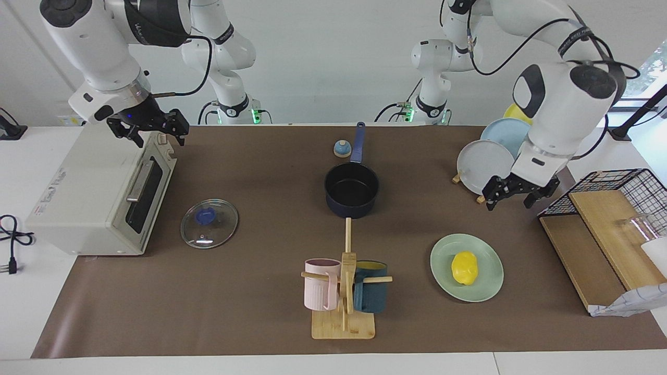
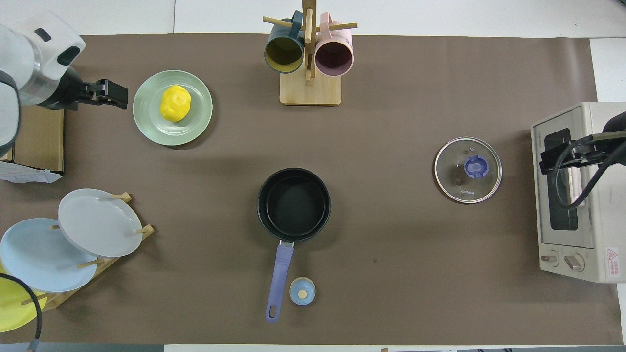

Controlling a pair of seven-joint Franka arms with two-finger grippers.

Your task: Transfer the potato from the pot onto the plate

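The yellow potato (image 1: 464, 267) (image 2: 175, 103) lies on the mint-green plate (image 1: 443, 260) (image 2: 146, 112), toward the left arm's end of the table. The dark navy pot (image 1: 351, 190) (image 2: 293, 204) stands empty mid-table, its blue handle pointing toward the robots. My left gripper (image 1: 511, 200) (image 2: 117, 94) is open and empty, raised beside the plate, between the dish rack and the wire basket. My right gripper (image 1: 156, 136) (image 2: 550, 159) is open and empty, held over the toaster oven.
A glass lid (image 1: 209, 223) lies beside the toaster oven (image 1: 94, 192). A wooden mug stand (image 1: 344, 291) with two mugs stands farther from the robots than the pot. A dish rack with plates (image 1: 484, 164), a wire basket (image 1: 620, 192) and a small blue bell (image 1: 342, 149) are also here.
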